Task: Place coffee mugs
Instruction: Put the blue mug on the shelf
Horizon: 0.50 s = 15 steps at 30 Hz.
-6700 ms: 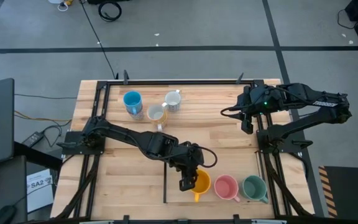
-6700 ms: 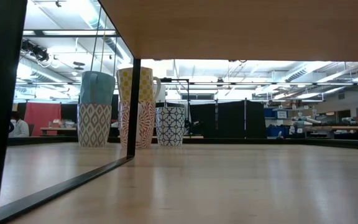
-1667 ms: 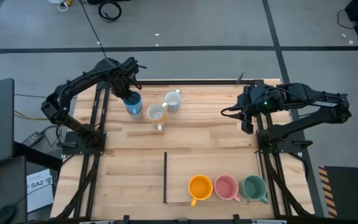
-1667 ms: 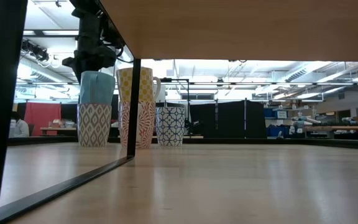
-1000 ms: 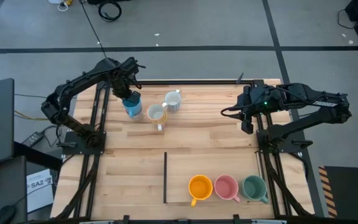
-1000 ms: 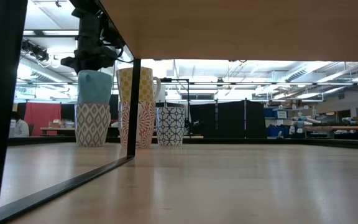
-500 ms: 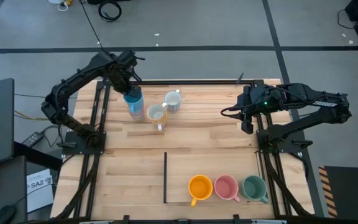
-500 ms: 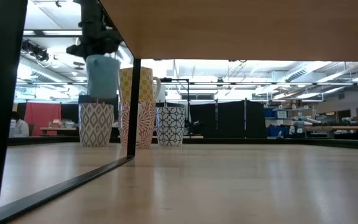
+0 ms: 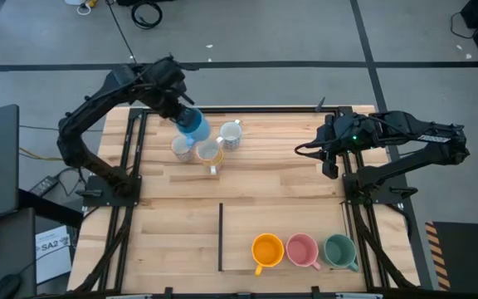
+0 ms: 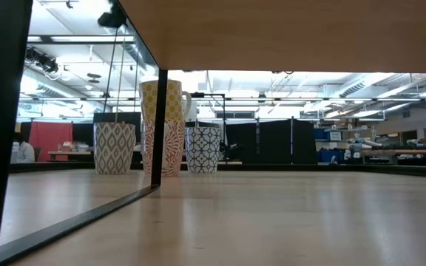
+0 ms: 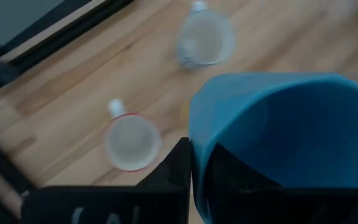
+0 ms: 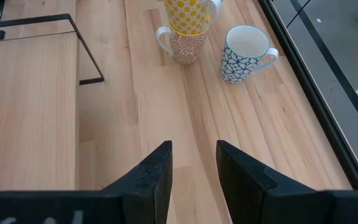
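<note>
My left gripper point(image 9: 182, 115) holds a blue mug point(image 9: 194, 126) in the air over the table's far left part; in the left wrist view the blue mug point(image 11: 278, 137) fills the right half. Under it a cream patterned mug point(image 9: 181, 148) stands on its base. Beside that stands a yellow mug nested in a red-patterned one point(image 9: 209, 153), then a blue-patterned white mug point(image 9: 231, 134). Orange point(image 9: 266, 248), pink point(image 9: 302, 250) and green point(image 9: 339, 252) mugs stand in a row at the near right. My right gripper point(image 12: 193, 167) hangs open over the right side, with nothing between its fingers. My left gripper pinches the blue mug's wall at the rim point(image 11: 194, 134), one finger point(image 11: 176, 171) outside and the other inside the cup. The fingers come from above, slanting down. The mug hangs tilted and is lifted clear of the cream mug and the table.
A thin black frame point(image 9: 221, 237) stands upright on the wood left of the orange mug. Black rails point(image 9: 131, 158) run along the table's left and right sides. Bare wood lies in the table's middle point(image 9: 272, 191).
My left gripper has gone from near the orange mug to the table's far left part and has risen with the blue mug, drawing it out of the cream patterned mug in which it sat. The blue mug now hangs tilted in the air; the cream mug has stayed on the table.
</note>
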Available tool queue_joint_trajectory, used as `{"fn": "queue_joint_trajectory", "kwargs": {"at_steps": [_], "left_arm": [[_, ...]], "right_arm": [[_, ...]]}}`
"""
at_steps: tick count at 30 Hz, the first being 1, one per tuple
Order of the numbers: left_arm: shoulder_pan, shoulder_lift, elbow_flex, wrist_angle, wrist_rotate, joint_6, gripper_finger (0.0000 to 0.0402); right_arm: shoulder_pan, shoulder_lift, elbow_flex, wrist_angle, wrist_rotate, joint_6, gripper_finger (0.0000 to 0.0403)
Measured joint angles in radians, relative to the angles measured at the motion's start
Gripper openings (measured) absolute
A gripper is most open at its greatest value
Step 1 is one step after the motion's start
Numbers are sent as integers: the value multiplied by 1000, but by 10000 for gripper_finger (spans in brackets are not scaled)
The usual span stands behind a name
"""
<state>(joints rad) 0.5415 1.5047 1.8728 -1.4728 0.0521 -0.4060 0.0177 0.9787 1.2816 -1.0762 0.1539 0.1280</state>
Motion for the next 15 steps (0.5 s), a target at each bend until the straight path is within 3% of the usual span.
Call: {"fn": "queue_joint_trajectory", "kwargs": {"at_steps": [6, 15], "left_arm": [[-218, 0, 71, 20, 0, -130, 31], [-562, 31, 73, 195, -2, -320, 31]], "right_arm": [[0, 0, 0, 0, 0, 0, 130], [0, 0, 0, 0, 0, 0, 130]]}}
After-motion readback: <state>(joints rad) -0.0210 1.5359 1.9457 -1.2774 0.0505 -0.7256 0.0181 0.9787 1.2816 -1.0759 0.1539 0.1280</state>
